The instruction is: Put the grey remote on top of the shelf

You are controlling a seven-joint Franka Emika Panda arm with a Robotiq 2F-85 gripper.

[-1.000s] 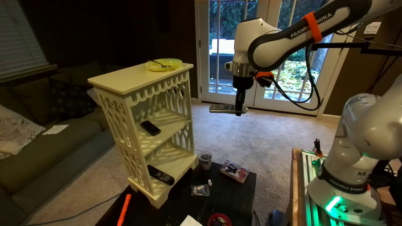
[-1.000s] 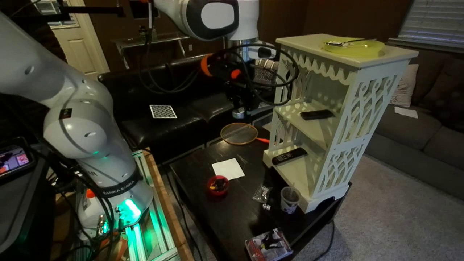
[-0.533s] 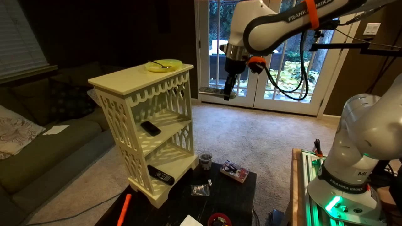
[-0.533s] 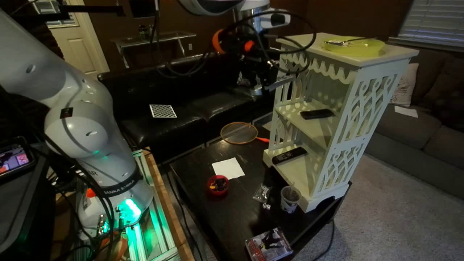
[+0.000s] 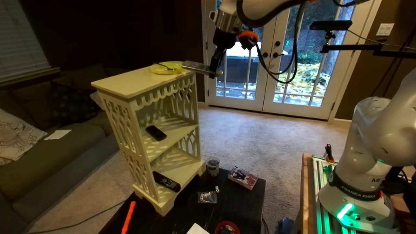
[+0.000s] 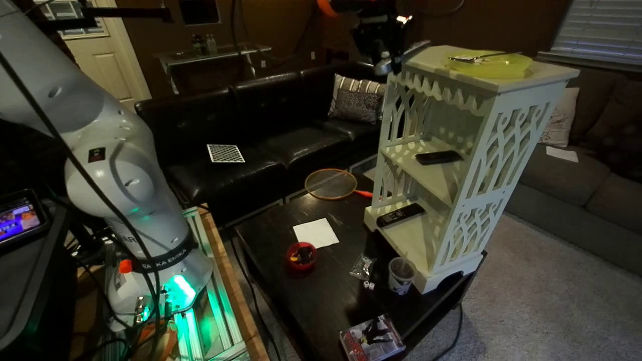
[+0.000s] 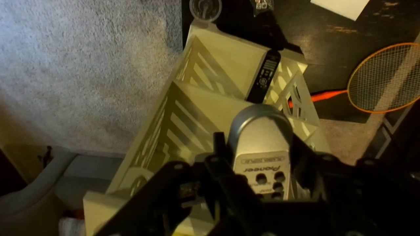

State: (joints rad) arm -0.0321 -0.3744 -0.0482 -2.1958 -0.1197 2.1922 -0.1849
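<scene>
The gripper (image 7: 257, 145) has its jaws clamped across the narrow width of the remote (image 7: 262, 154), close to the end marked Pioneer, so most of the length juts out to one side. Both exterior views show it up in the air and tilted, the free end higher than the held one. It will probably handle as light, stiff plastic, smooth enough to pivot in the jaws; with the hold so near one end, a bump on the free end could twist it. A hold on the long sides nearer the middle would balance better, though this one should serve for a gentle set-down. Just beside the gripper, at three o'clock in an exterior view, is one end of the top of the shelf (image 6: 436, 61); whether the remote touches it cannot be told. Farther along, also at three o'clock, sits a plate (image 6: 494, 69), which the free end should avoid. In the wrist view, a black remote (image 7: 263, 77) lies on the bottom tier at the remote's twelve o'clock, and beyond, at two o'clock, is a racket (image 7: 380, 78).
</scene>
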